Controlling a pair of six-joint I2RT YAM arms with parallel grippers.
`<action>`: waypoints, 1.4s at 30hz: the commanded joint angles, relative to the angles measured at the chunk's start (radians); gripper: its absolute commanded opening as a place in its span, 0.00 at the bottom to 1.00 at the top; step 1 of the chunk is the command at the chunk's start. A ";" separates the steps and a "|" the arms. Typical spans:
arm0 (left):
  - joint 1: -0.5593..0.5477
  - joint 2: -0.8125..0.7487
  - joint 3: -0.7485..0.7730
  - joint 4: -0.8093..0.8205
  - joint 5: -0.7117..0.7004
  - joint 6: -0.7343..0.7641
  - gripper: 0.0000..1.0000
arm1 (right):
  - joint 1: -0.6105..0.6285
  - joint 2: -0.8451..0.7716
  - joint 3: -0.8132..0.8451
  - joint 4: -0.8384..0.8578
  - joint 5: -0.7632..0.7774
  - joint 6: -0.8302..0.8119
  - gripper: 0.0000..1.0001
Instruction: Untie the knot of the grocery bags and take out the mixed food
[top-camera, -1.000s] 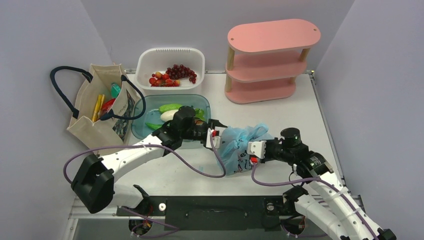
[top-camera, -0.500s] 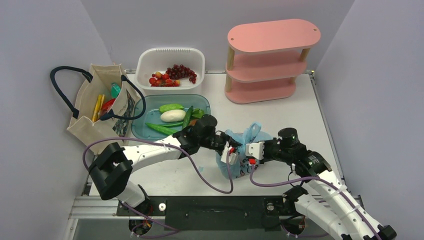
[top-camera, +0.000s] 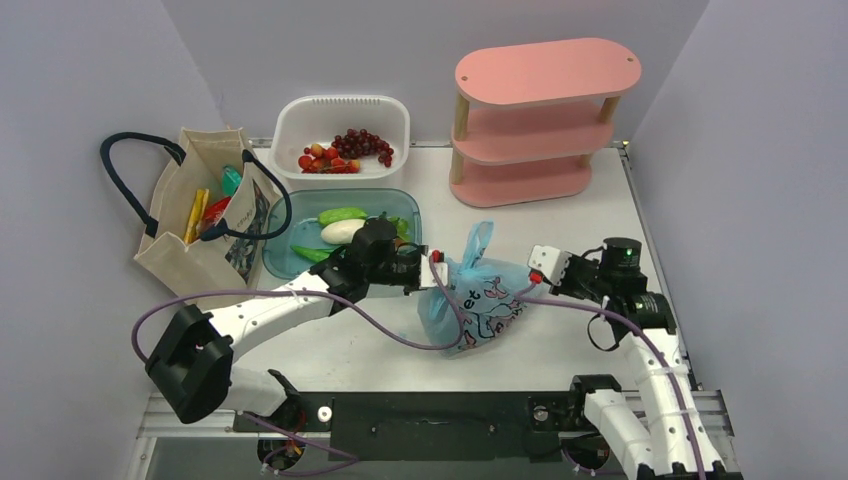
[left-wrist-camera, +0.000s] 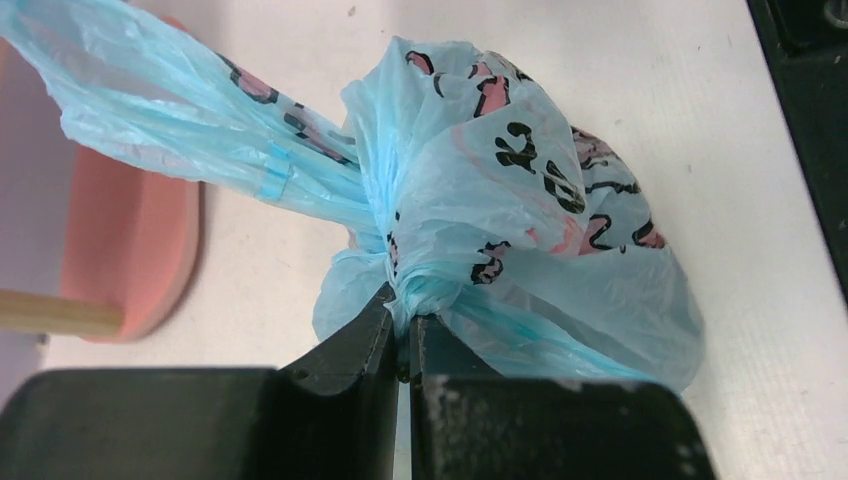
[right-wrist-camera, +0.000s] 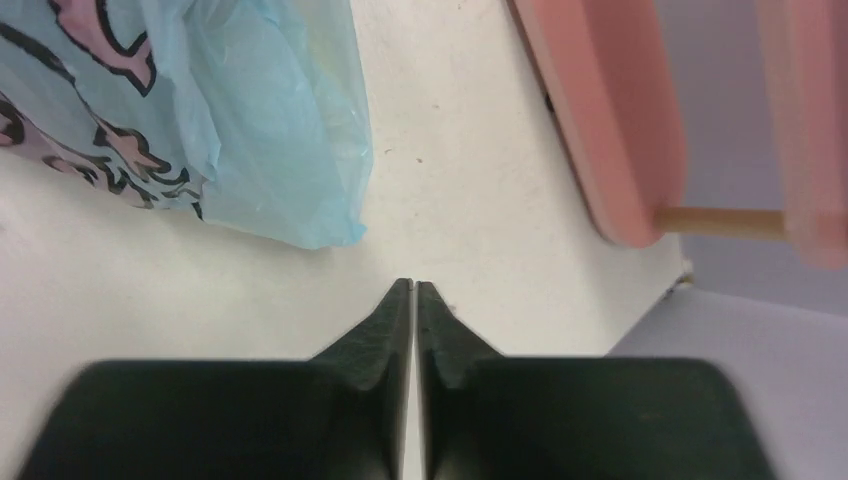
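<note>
The light blue plastic bag (top-camera: 485, 305) with pinkish print lies at the middle of the table, one handle loop (top-camera: 477, 240) sticking up. My left gripper (top-camera: 437, 283) is at the bag's left end. In the left wrist view it (left-wrist-camera: 403, 315) is shut on the knot (left-wrist-camera: 422, 290), a bunched blue twist held between the jaws. My right gripper (top-camera: 535, 270) hangs to the right of the bag, shut and empty (right-wrist-camera: 413, 285), with the bag's edge (right-wrist-camera: 270, 150) a little way off. The beige canvas tote (top-camera: 195, 250) stands at the left with snack packets (top-camera: 205, 210) in it.
A white slotted basket (top-camera: 290, 120) with grapes and red fruit sits at the back. A teal tub (top-camera: 340, 193) with green and white vegetables lies just behind my left arm. A pink three-tier shelf (top-camera: 545, 75) stands at the back right, close to the right arm.
My left gripper has closed on the bag's knot and drawn back left. The right arm has pulled away to the right, off the bag.
</note>
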 joint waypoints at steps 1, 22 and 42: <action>-0.001 0.006 0.017 0.064 -0.038 -0.248 0.00 | -0.030 0.064 0.118 -0.009 -0.094 0.077 0.18; -0.043 0.111 0.205 0.125 -0.003 -0.722 0.00 | 0.513 -0.034 -0.089 0.570 0.135 0.922 0.83; 0.137 -0.116 0.153 -0.250 0.075 -0.160 0.15 | 0.434 -0.086 -0.065 0.236 0.094 0.598 0.00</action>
